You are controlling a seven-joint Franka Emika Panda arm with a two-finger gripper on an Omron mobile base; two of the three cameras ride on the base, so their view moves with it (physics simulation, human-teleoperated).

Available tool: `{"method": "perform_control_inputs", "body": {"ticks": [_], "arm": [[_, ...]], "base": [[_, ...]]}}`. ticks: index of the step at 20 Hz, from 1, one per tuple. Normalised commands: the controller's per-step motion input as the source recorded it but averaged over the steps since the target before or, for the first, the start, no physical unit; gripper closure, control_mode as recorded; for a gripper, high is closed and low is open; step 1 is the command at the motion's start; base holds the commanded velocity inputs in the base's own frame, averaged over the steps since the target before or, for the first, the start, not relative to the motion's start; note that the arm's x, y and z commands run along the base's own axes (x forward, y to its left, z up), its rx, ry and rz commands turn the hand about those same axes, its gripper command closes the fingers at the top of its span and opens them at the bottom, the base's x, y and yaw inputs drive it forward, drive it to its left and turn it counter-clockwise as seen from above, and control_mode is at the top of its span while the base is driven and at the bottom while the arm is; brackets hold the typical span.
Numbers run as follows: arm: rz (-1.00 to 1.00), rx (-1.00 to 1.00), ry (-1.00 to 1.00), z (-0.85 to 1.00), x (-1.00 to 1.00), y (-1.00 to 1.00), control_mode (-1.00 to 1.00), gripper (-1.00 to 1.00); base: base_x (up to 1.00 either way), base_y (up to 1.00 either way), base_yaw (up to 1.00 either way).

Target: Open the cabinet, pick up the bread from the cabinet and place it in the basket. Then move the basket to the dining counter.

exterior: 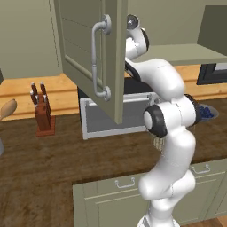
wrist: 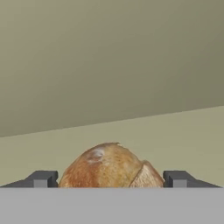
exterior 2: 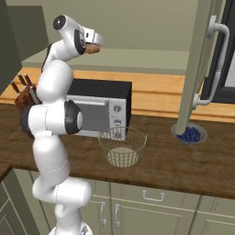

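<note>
Up high, the claw [wrist: 109, 179] is reaching into the cabinet [exterior: 84, 48], and its two dark fingers [wrist: 41, 178] stand wide apart. The bread [wrist: 109, 166] sits right between them on the cabinet shelf [wrist: 175, 135], with no clear gap on either side. I cannot tell if the fingers touch the bread. The white arm [exterior 2: 53, 114] stands tall from its base, bends at the elbow and stretches up and forward to the shelf, where the brown bread [exterior 2: 93, 48] peeks out by the hand. The cabinet door [exterior: 95, 53] hangs open. Down below, the basket [exterior 2: 122, 146] sits on the dark wood surface [exterior 2: 160, 160], in front of the microwave [exterior 2: 98, 108]. A bowl of blue things [exterior 2: 189, 134] sits near the basket.
</note>
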Motion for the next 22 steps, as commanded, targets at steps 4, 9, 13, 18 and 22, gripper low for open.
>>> {"method": "perform_control_inputs", "body": {"ticks": [4,9,13,18,22], "arm": [[0.02,-0.06,-0.14,-0.01,-1.0,0.02,-1.0,1.0],[0.01,-0.01,-0.06,0.0,-1.0,0.0,-1.0,1.0],[0.0,0.0,-0.01,0.0,-1.0,0.0,-1.0,1.0],[-0.01,0.01,0.0,0.0,-1.0,-0.01,-1.0,1.0],[-0.03,0.07,0.0,-0.02,-1.0,-0.22,-1.0,1.0]], "base": [[0.0,0.0,0.0],[0.0,0.0,0.0],[0.0,0.0,0.0],[0.0,0.0,0.0],[0.0,0.0,0.0]]}}
